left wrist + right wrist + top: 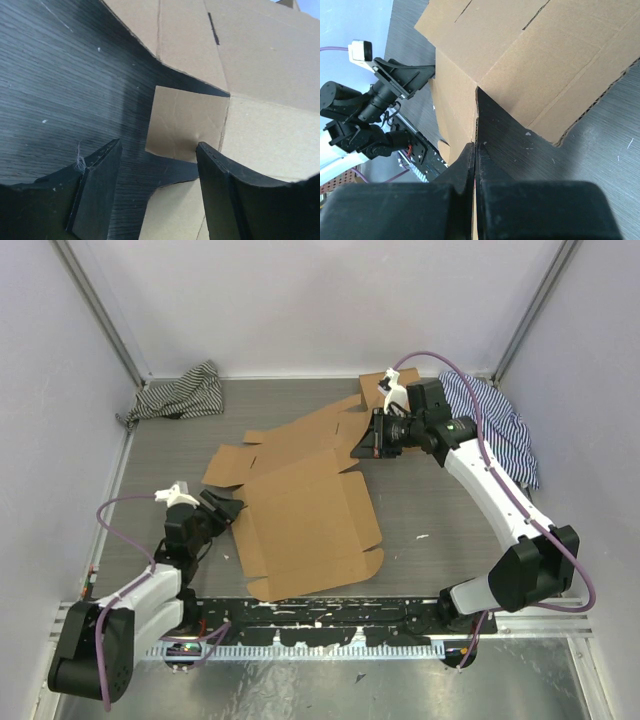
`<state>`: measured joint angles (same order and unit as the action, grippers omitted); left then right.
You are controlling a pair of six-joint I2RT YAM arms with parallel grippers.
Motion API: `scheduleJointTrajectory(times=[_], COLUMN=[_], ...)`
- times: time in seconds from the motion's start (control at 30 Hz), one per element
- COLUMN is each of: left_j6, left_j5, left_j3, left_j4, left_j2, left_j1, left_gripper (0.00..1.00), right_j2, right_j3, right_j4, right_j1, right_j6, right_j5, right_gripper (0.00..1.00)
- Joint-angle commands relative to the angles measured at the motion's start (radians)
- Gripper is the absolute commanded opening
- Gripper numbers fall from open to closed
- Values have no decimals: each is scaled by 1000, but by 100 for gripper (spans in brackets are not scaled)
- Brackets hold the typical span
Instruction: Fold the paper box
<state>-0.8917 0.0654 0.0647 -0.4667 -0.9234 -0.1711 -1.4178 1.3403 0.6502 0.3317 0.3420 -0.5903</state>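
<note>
Paper box (300,510) lay mostly flat across the middle of the table (440,510), with its far right panel apparently lifted off the surface. My right gripper (475,147) was clamped on the edge of that lifted panel, jaws closed with the board sandwiched between them. My left gripper (159,146) sat low at the near left edge, jaws spread and empty. One finger was over bare table and the other over the sheet, with a small side tab (185,122) just ahead between them.

I judged the step to be standing a wall up along its crease. To do it well, I wanted the right arm to swing the panel about the score line rather than drag the whole sheet. The left would pin or pinch the tab side as an anchor. Thin board buckles off-crease, so a slow, even rotation seemed wise. The pinch looked close to the edge and could slip.
</note>
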Motion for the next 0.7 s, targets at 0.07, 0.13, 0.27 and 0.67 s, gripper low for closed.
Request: scheduleJointTrajectory(times=[0.07,0.13,0.27,0.67], left_j6=[7,1,-14,52], left_j5=[-4,3,16,-42], left_j3=[14,20,23,98], left_j4=[-122,-152,-189,306], left_j2=[-94,-123,-154,157], left_j1=[5,6,5,5], left_gripper=[68,68,68,67], right_j2=[53,52,51,-35], right_j3=[-1,-1,-2,-59], right_j4=[-59,-60,-60,-35], right_j1=[-5,-5,-9,-17], right_j6=[11,11,12,-4], right_j5=[-52,-52,-50,134], right_gripper=[1,1,1,7])
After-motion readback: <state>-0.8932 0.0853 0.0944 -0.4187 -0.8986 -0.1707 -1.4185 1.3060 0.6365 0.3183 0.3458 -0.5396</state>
